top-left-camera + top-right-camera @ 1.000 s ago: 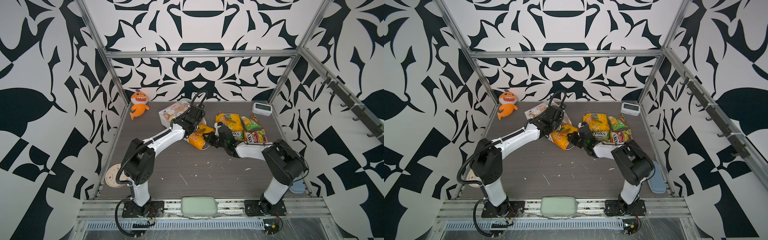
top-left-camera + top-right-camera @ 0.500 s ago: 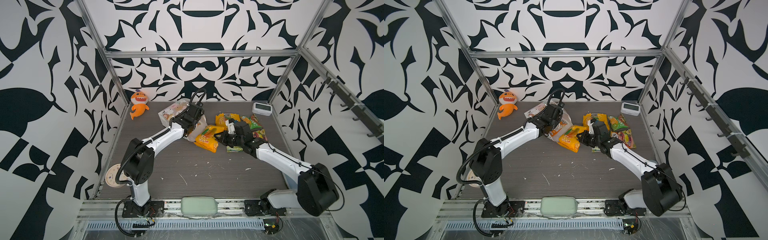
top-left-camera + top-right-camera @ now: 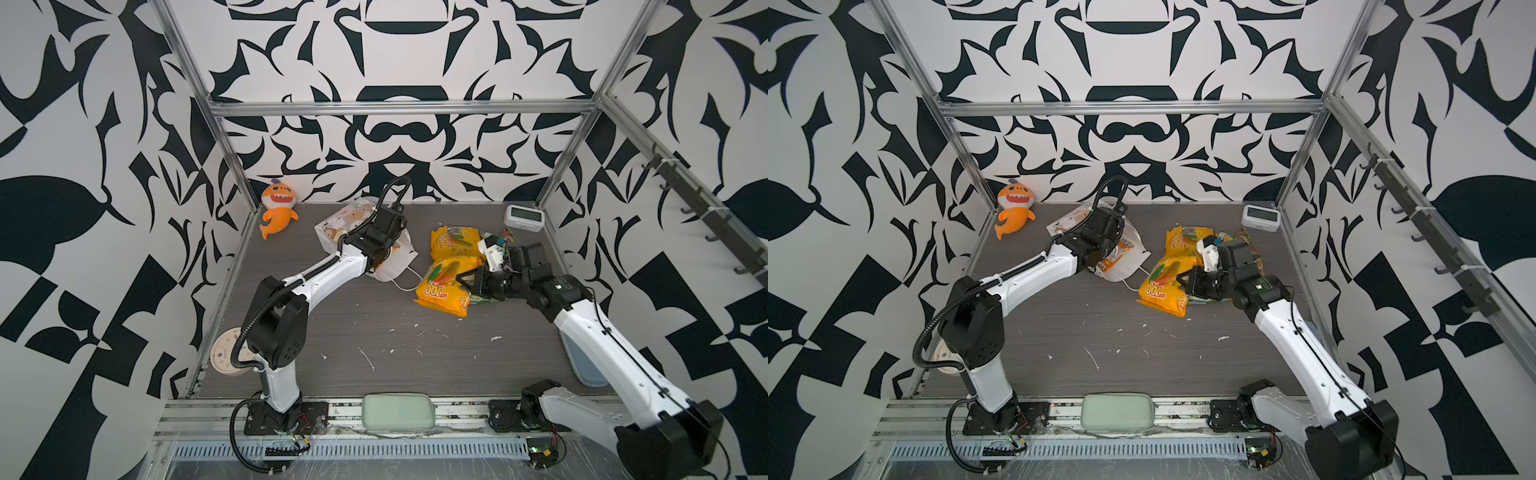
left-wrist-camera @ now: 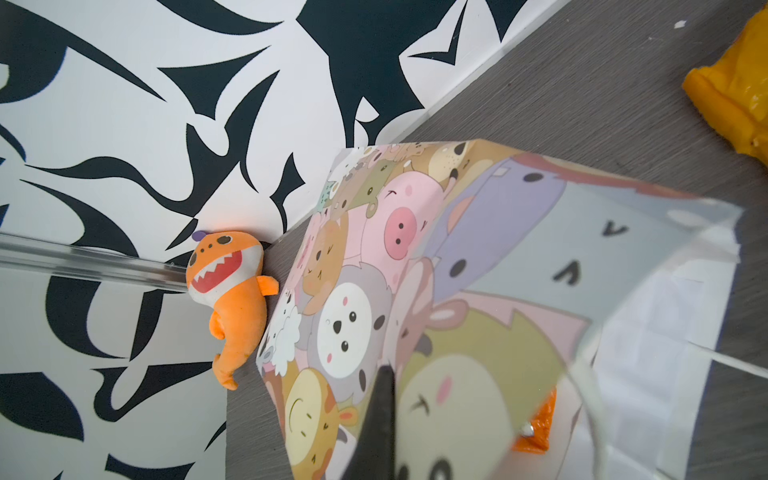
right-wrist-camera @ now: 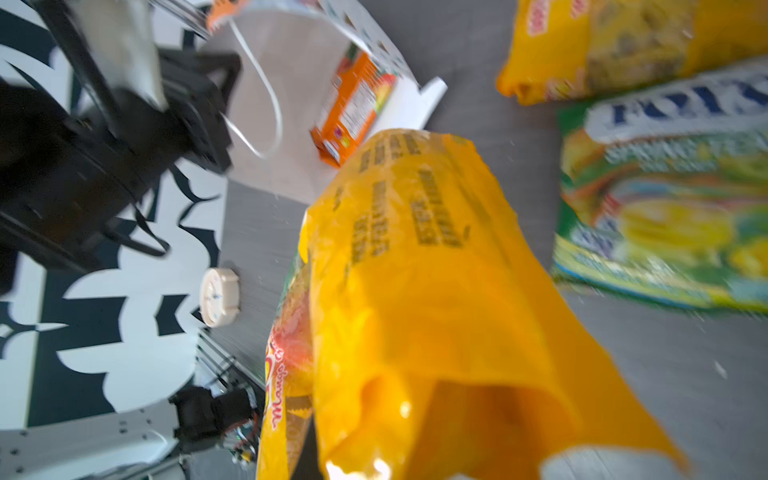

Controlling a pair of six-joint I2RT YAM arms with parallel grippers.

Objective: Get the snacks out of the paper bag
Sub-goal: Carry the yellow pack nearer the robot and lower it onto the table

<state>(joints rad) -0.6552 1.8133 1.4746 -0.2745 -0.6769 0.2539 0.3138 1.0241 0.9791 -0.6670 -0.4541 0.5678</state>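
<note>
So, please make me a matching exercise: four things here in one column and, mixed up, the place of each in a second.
Things:
1 plush shark
2 orange packet
3 small white clock
4 front yellow packet

Places:
A far right corner
B in the right gripper
C far left corner
D inside the paper bag

Pairs: 1-C, 2-D, 3-A, 4-B

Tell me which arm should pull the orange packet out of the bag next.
Right. The left pincer is shut on the bag, whose mouth faces the right arm, with the orange packet lying in it. The right pincer is nearby but likely must first release the yellow packet it holds.
</note>
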